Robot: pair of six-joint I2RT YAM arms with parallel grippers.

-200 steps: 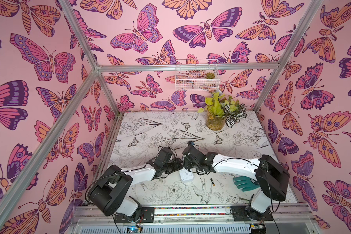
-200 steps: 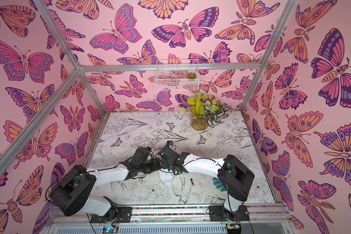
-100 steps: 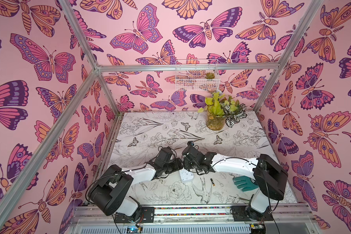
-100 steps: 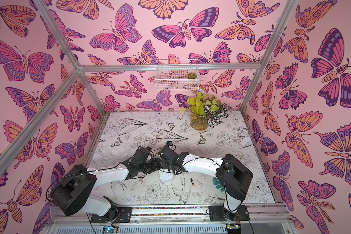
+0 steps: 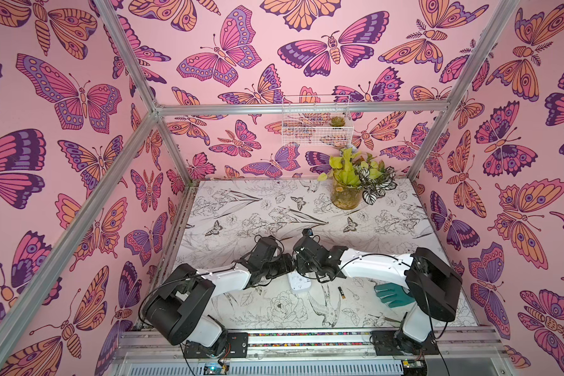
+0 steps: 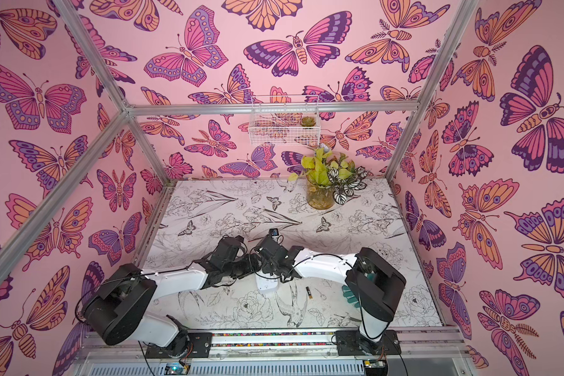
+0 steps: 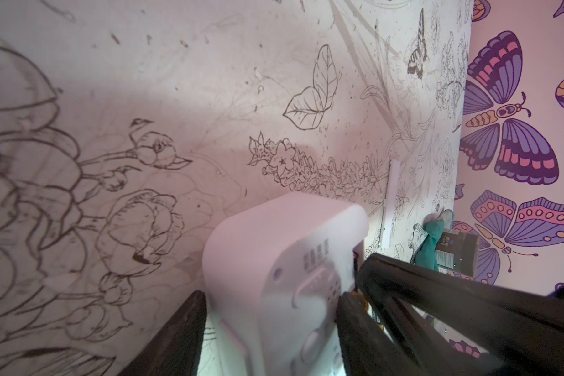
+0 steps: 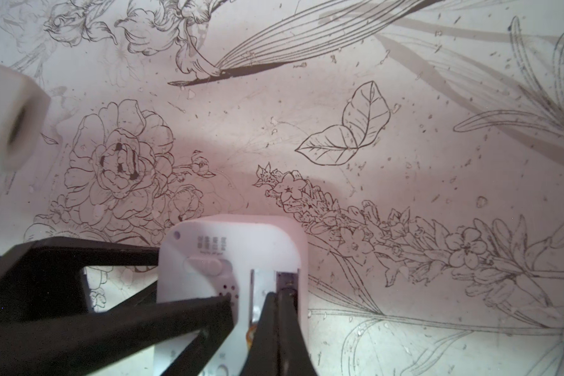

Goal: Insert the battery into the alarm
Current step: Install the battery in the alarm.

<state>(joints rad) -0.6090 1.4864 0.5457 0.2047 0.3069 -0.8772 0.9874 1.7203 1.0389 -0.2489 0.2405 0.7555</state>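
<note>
The white alarm (image 5: 299, 282) (image 6: 267, 282) lies back-up on the table between both arms. My left gripper (image 7: 271, 294) is shut on the alarm (image 7: 258, 247). One of its fingers sits at the alarm's side edge and the other lies by the speaker holes. My right gripper (image 8: 279, 293) is shut, its tips pressed into the open battery compartment (image 8: 287, 280) of the alarm (image 8: 228, 241). Something orange (image 8: 250, 332) shows in the compartment beside the tips. A small dark battery (image 5: 342, 290) (image 6: 310, 292) lies loose on the table to the right of the alarm.
A teal glove (image 5: 393, 294) (image 7: 430, 241) lies by the right arm's base. A jar of leafy plants (image 5: 345, 195) stands at the back right. A white wire basket (image 5: 316, 125) hangs on the back wall. Pink walls close in three sides.
The right arm has edged slightly to the left. Both grippers stay at the alarm, and the loose battery has not moved.
</note>
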